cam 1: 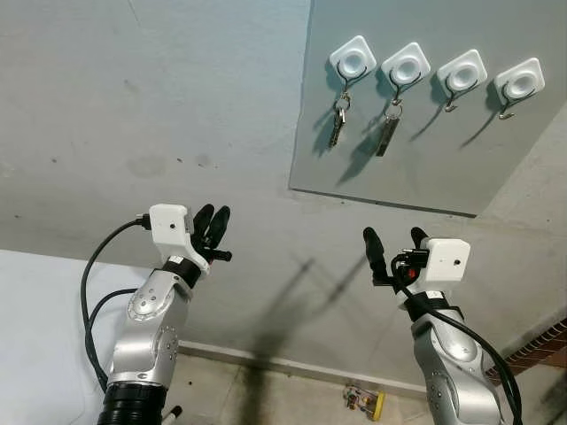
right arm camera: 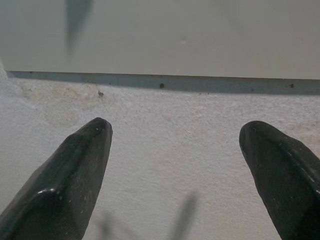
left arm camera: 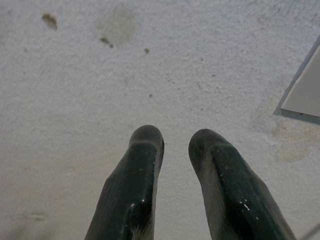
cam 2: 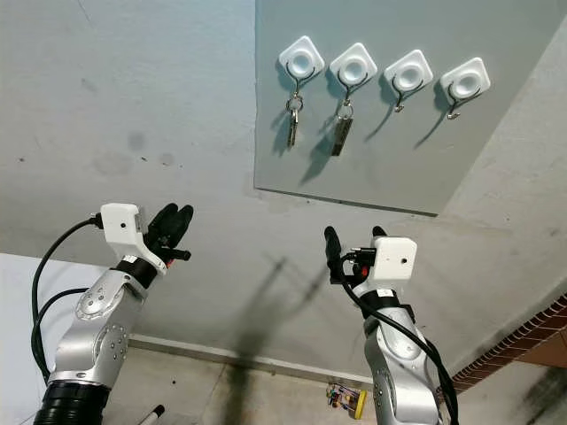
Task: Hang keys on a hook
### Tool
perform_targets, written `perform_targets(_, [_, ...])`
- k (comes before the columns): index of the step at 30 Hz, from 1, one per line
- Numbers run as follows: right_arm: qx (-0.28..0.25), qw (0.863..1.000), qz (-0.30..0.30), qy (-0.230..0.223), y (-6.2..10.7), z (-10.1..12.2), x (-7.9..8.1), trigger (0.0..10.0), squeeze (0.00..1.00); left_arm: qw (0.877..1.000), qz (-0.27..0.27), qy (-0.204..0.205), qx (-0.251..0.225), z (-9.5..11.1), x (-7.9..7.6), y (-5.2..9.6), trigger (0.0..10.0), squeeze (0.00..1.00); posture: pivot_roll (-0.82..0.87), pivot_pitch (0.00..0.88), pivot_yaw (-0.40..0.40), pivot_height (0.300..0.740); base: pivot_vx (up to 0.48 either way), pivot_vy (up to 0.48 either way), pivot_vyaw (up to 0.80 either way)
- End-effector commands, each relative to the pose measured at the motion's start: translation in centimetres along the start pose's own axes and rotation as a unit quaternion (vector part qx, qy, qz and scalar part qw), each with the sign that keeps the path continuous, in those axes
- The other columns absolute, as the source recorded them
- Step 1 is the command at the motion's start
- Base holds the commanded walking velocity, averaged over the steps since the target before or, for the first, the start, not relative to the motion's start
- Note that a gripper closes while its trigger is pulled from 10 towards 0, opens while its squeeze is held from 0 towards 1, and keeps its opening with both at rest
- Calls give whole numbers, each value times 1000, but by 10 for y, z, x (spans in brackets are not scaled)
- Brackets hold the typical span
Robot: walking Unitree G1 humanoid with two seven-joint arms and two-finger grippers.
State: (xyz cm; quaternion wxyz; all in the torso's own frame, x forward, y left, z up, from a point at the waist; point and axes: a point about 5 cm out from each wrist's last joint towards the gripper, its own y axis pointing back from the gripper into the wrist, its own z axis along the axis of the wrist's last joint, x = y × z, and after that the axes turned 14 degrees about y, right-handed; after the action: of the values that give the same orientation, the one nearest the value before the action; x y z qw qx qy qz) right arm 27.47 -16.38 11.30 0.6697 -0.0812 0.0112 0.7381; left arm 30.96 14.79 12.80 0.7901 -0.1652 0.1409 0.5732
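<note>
A rough grey wall (cam 1: 159, 106) takes up most of the head views, marked with a few dark stains. Fixed to it, up and to the right, is a smooth grey panel (cam 1: 443, 168) carrying four white square hooks in a row. The first hook (cam 1: 353, 58) on the left holds a set of keys (cam 1: 337, 124) hanging by a ring. The second hook (cam 1: 406, 65) holds another key bunch with a flat dark tag (cam 1: 386, 133). The third hook (cam 1: 462, 72) and fourth hook (cam 1: 518, 81) hang bare, each throwing a slanted shadow on the panel.

Both silver arms are raised toward the wall, below the panel. The left gripper (cam 1: 213, 223) points at the bare wall, well to the left of the panel; in its wrist view its fingers (left arm camera: 137, 190) stand close with a narrow gap between them, holding nothing. The right gripper (cam 1: 394, 241) sits below the panel's lower edge, its fingers (right arm camera: 75, 170) spread wide apart and empty, aimed at the wall just under that edge.

Low down, where wall meets floor (cam 1: 292, 390), a small yellow object (cam 1: 368, 401) lies between the arms; what it is cannot be made out
</note>
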Motion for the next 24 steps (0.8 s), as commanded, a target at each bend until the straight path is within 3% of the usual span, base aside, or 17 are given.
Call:
perform_targets(1, [-2, 1000, 0, 7, 1, 0, -2, 10000, 0, 1000, -6, -2, 1, 0, -2, 0, 10000, 0, -82, 0, -24, 740, 0, 0, 0])
perform_targets(8, [2, 999, 9, 33, 1, -1, -1, 10000, 0, 1000, -13, -2, 3, 0, -3, -1, 10000, 0, -81, 0, -23, 740, 0, 0, 0])
perform_targets(24, [2, 1000, -5, 22, 8, -4, -4, 10000, 0, 1000, -18, 8, 11, -6, -3, 8, 10000, 0, -91, 0, -20, 740, 0, 0, 0])
